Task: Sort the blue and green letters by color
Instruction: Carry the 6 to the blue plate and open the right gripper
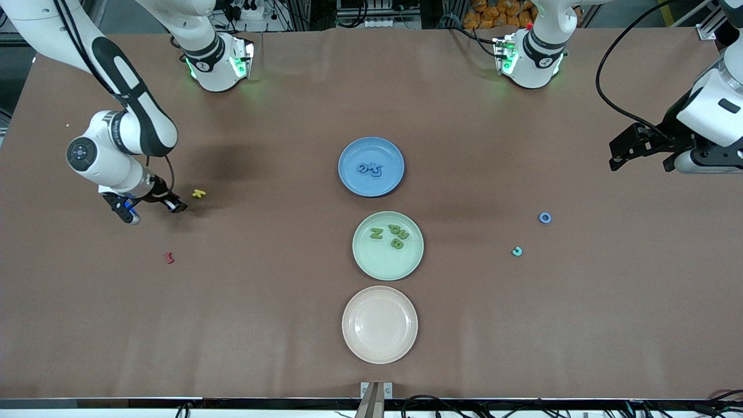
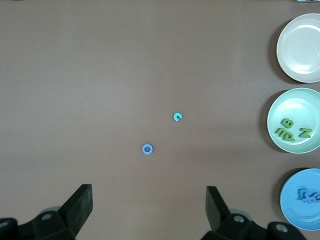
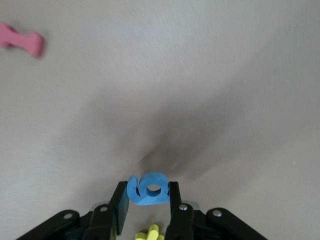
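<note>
A blue letter [image 3: 149, 189] is pinched between the fingers of the right gripper [image 1: 150, 209], low over the table toward the right arm's end, with a yellow letter [image 1: 198, 193] just beside it and a red letter [image 1: 169, 258] nearer the front camera. Other blue letters [image 1: 370, 169] lie in the blue plate [image 1: 348, 152] and green letters [image 1: 390, 235] in the green plate [image 1: 363, 259], the pale plate [image 1: 379, 324] nearest the camera. The left gripper [image 2: 150, 202] waits with jaws spread, over the left arm's end, above a blue ring letter [image 2: 147, 149] and a teal letter [image 2: 177, 117].

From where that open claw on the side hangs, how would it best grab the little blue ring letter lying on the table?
Straight down from above, I think. The blue ring letter lies flat on the bare table, so only its outer rim offers a grip: one finger on each side of the ring. The left gripper is open and the teal letter lies apart, leaving room.
</note>
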